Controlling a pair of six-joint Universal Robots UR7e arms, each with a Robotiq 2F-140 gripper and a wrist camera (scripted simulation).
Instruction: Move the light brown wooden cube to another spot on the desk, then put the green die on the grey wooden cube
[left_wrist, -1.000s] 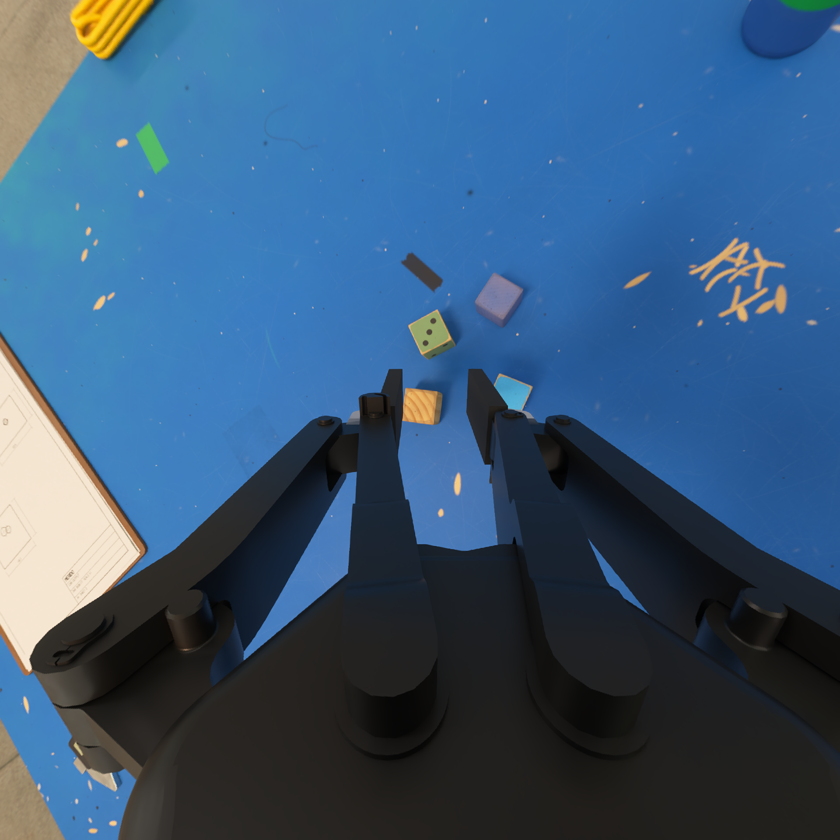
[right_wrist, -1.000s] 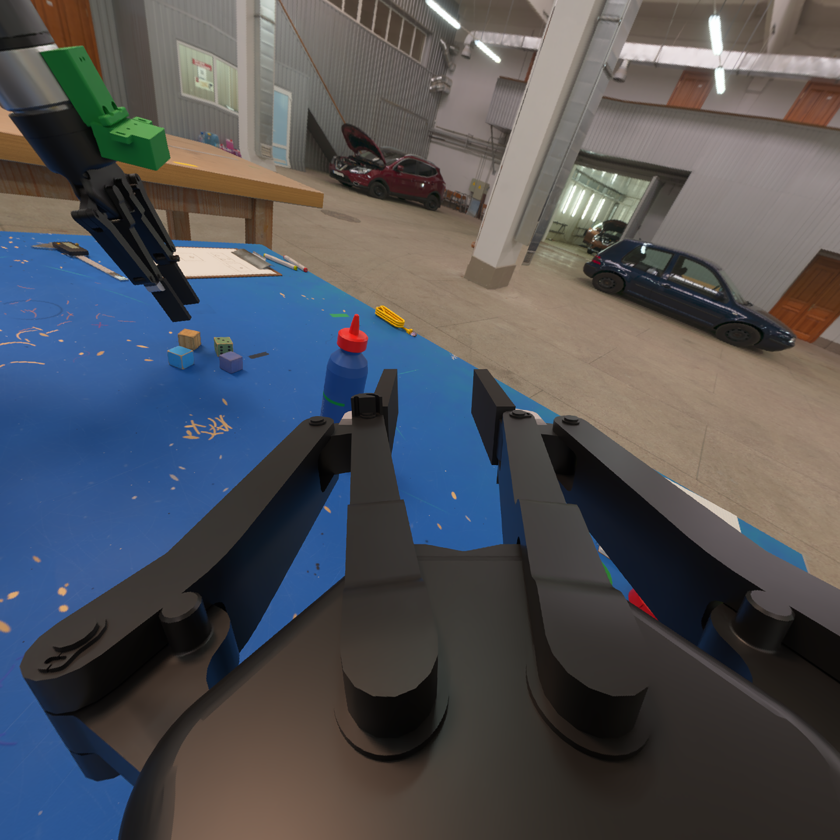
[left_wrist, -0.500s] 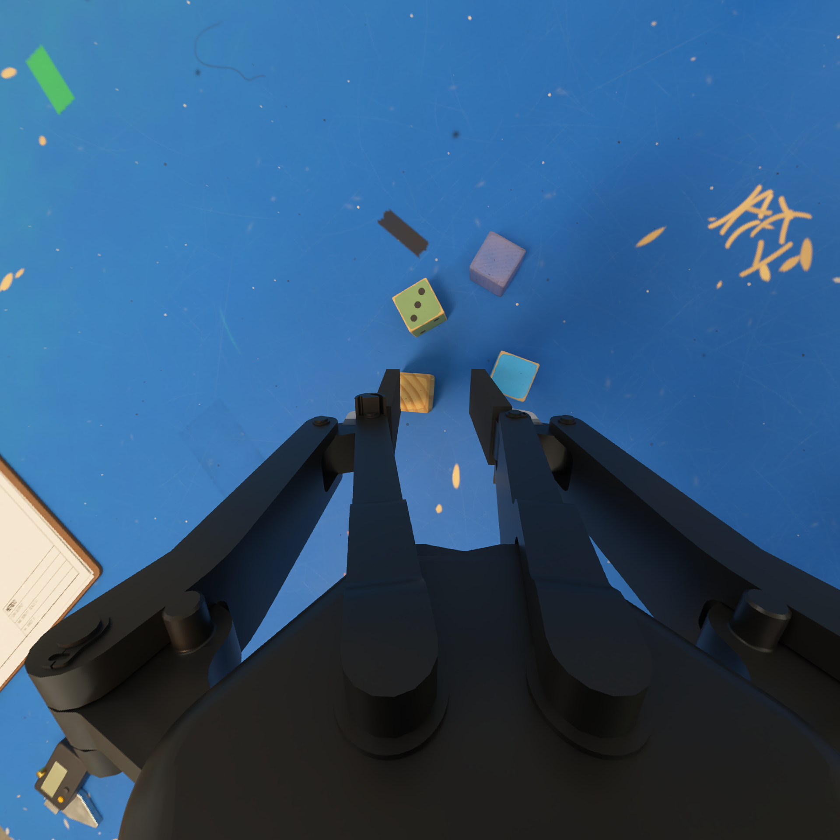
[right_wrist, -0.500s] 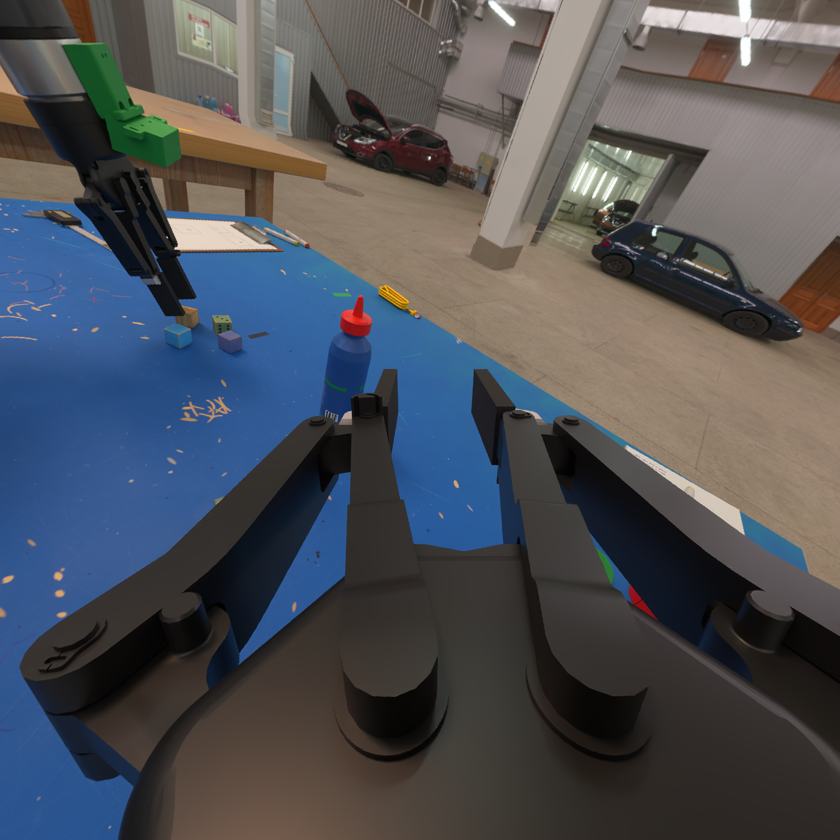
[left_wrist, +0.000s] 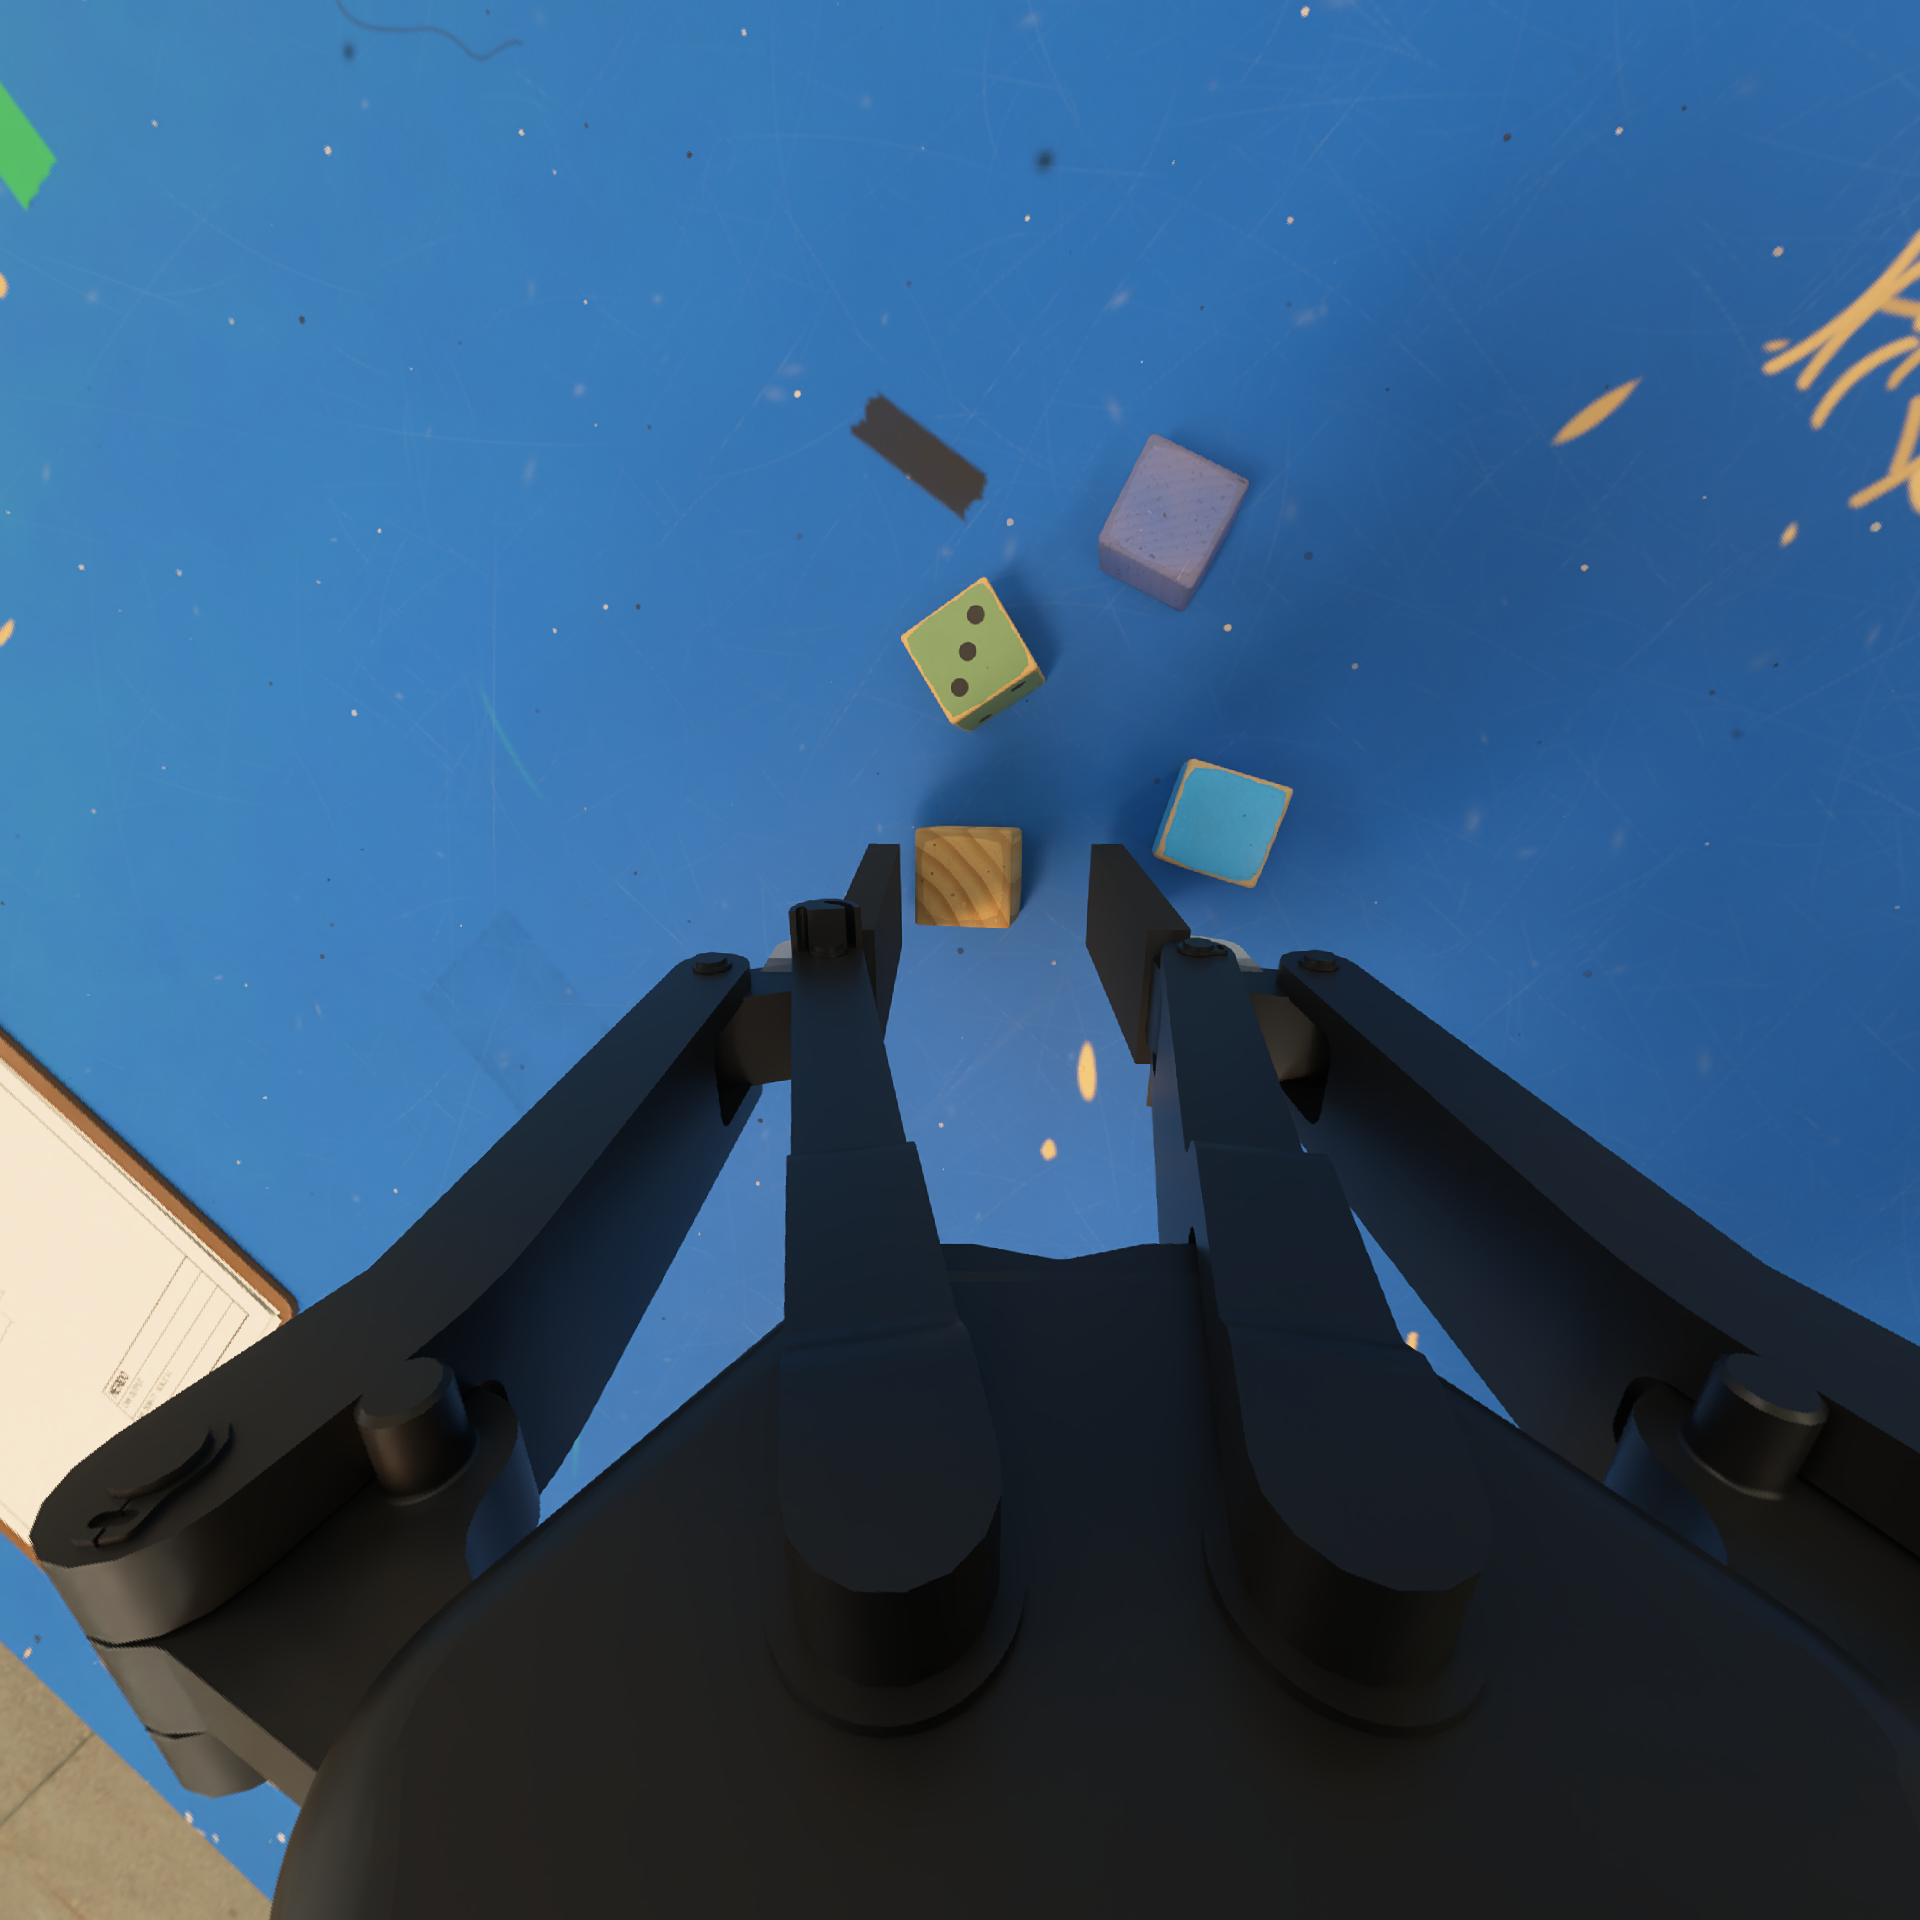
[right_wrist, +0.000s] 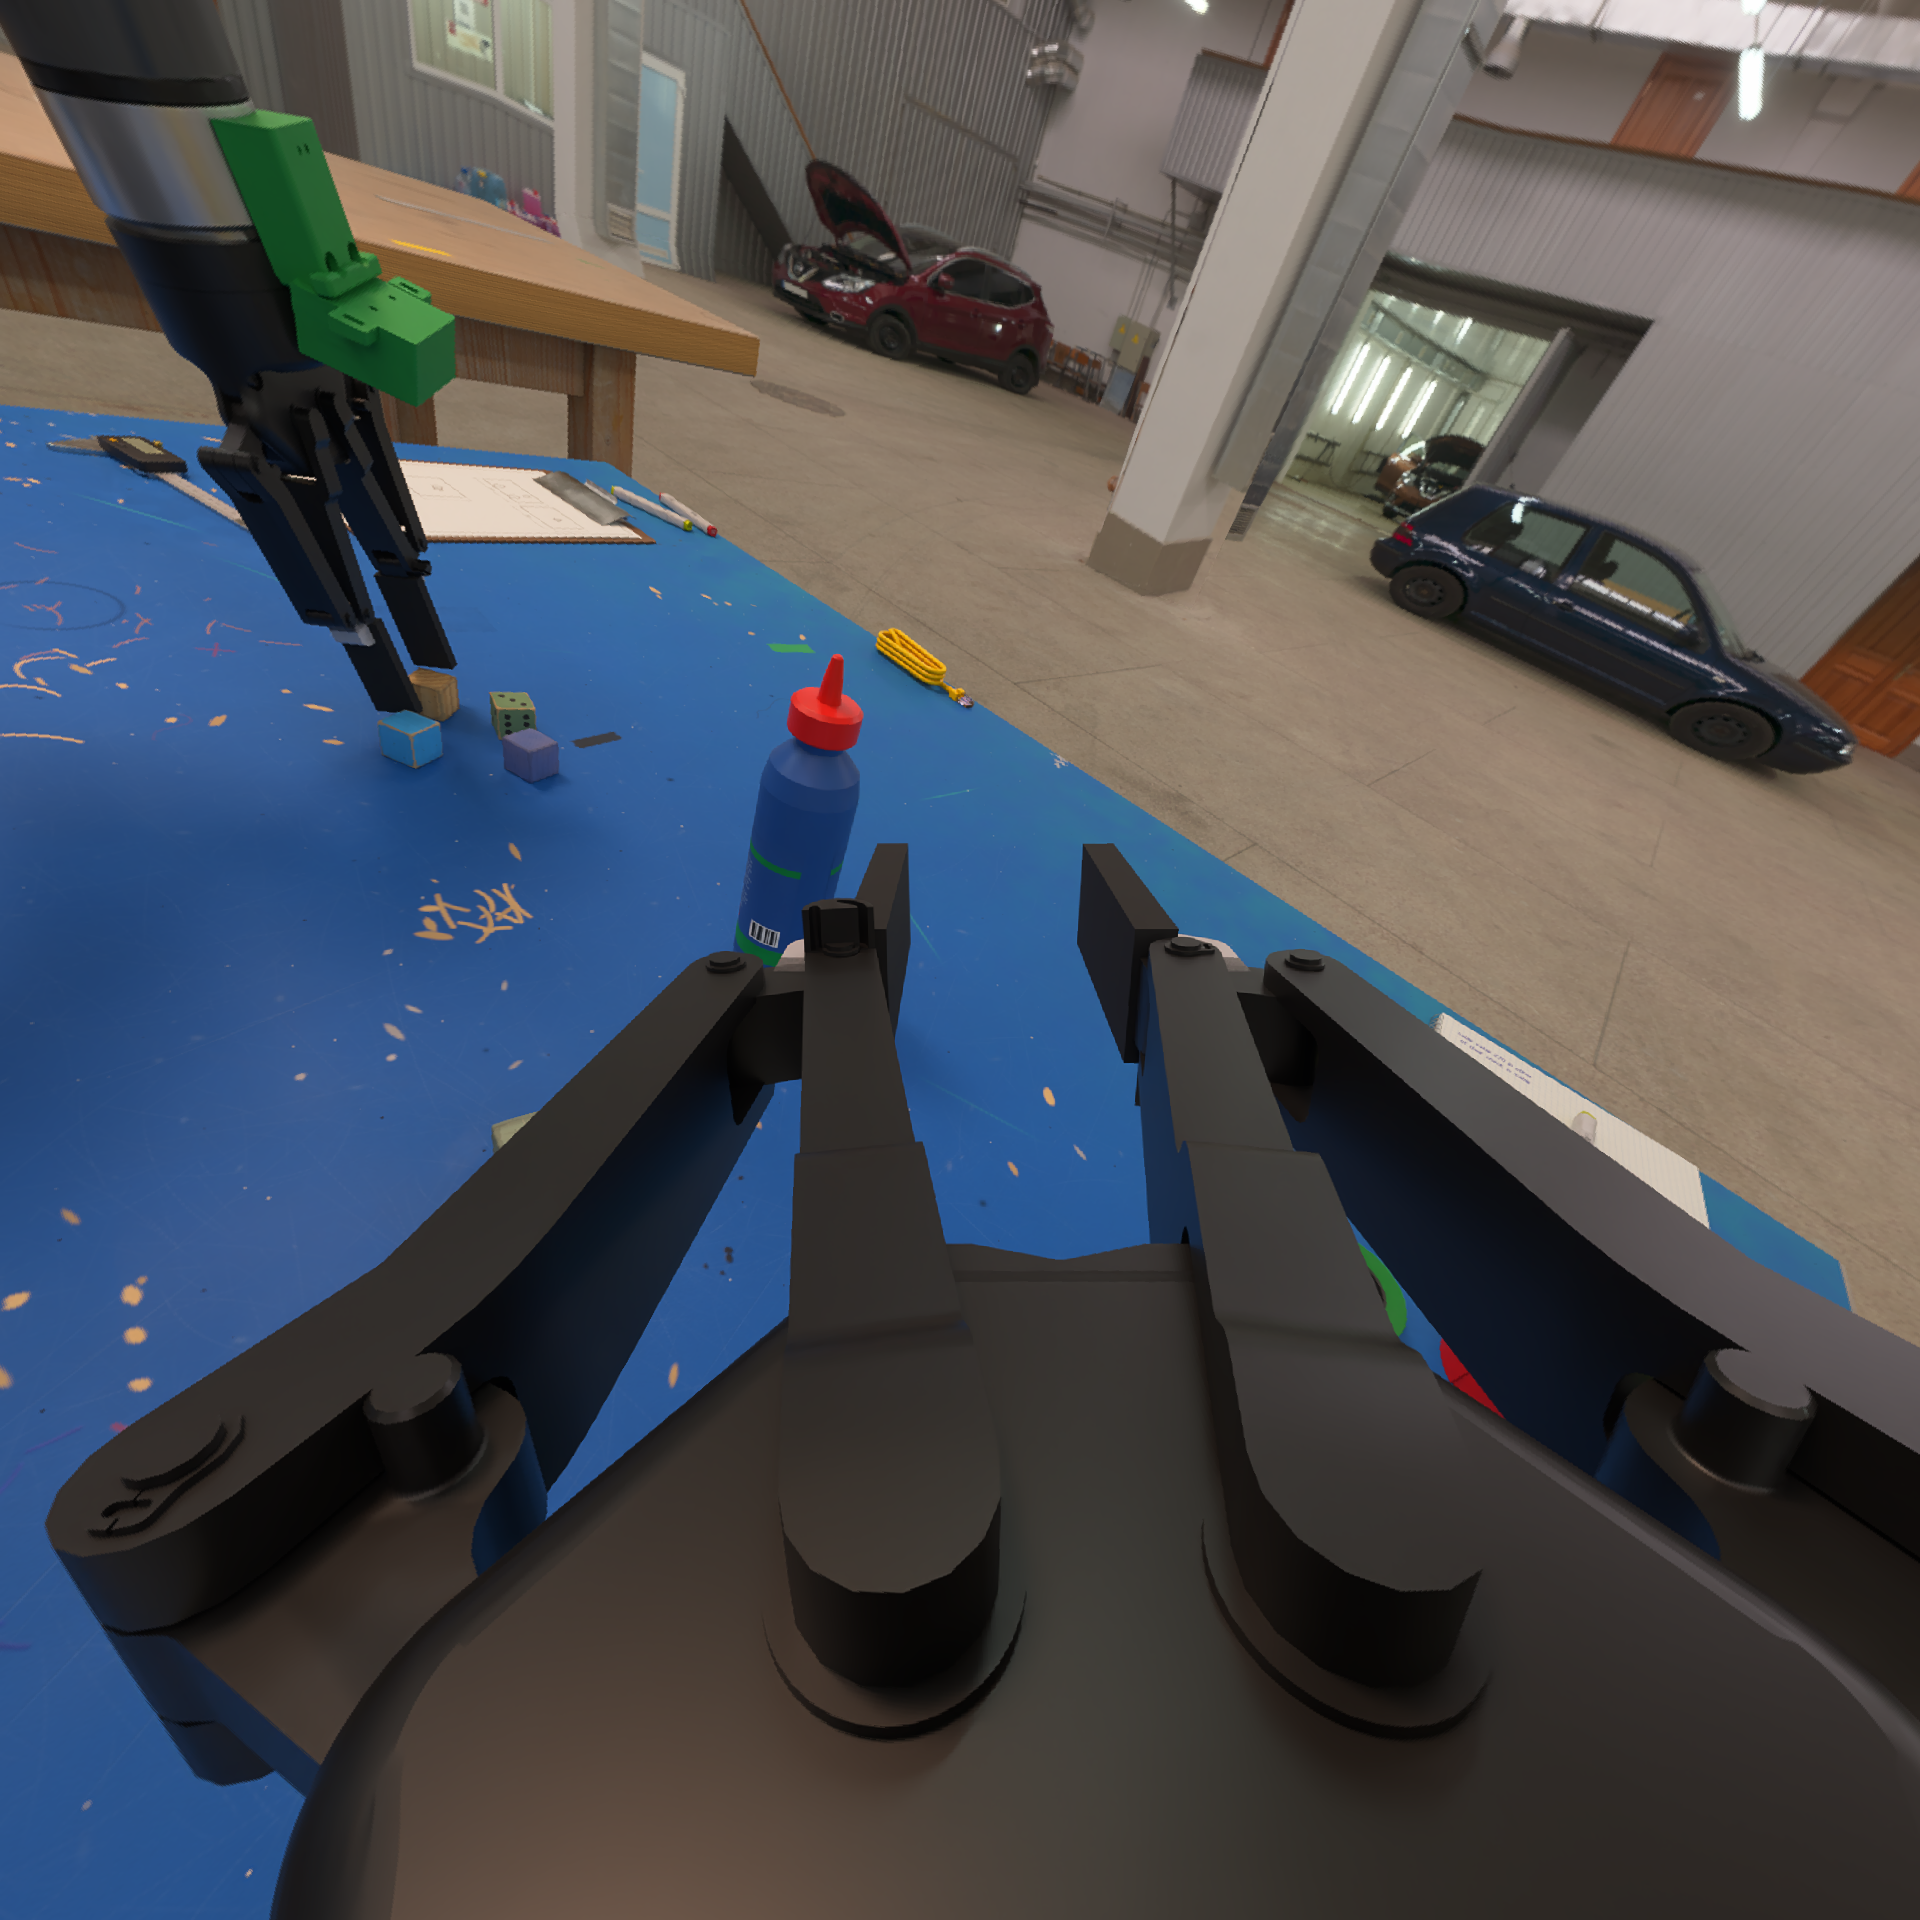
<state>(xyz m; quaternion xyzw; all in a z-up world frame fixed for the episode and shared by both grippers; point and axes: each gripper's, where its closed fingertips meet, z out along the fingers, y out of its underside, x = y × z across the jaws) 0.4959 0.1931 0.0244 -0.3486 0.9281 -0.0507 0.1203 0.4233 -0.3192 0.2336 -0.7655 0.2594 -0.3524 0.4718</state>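
Note:
The light brown wooden cube (left_wrist: 967, 876) sits on the blue desk (left_wrist: 416, 520), between the tips of my open left gripper (left_wrist: 992, 883), closer to the left finger. The green die (left_wrist: 971, 652) lies just beyond it, three pips up. The grey wooden cube (left_wrist: 1174, 520) stands farther off to the right. In the right wrist view the left gripper (right_wrist: 400, 681) reaches down at the brown cube (right_wrist: 438, 691), with the die (right_wrist: 512, 713) and the grey cube (right_wrist: 531, 753) beside it. My right gripper (right_wrist: 992, 894) is open and empty above the desk, far from the cubes.
A light blue cube (left_wrist: 1222, 823) lies just right of my left gripper's right finger. A strip of black tape (left_wrist: 918, 470) lies beyond the die. A clipboard (left_wrist: 94, 1299) is at the left. A blue bottle with a red cap (right_wrist: 805, 821) stands near my right gripper.
My left gripper has come down and closer to the cubes. The brown cube now lies between its fingertips instead of partly behind the left finger. The right gripper has barely moved.

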